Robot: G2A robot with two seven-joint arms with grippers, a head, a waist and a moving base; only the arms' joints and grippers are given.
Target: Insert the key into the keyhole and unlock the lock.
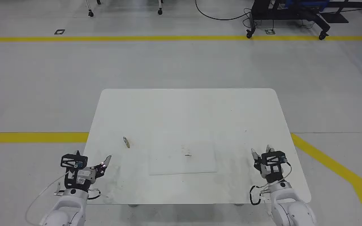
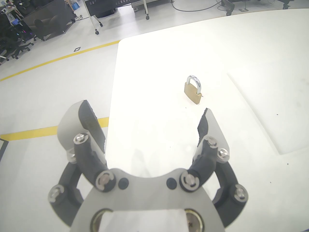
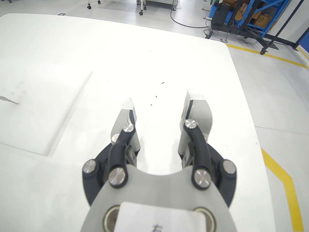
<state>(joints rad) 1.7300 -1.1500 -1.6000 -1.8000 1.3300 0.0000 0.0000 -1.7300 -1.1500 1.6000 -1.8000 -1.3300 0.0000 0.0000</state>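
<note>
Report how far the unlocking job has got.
Done: nothing yet. The key lies on the table, apart from the padlock, which stands with its shackle apparently closed. In hand: nothing; the left hand and right hand are open and empty by the table's near corners. Left: grasp the key, steady the padlock, insert, turn.
</note>
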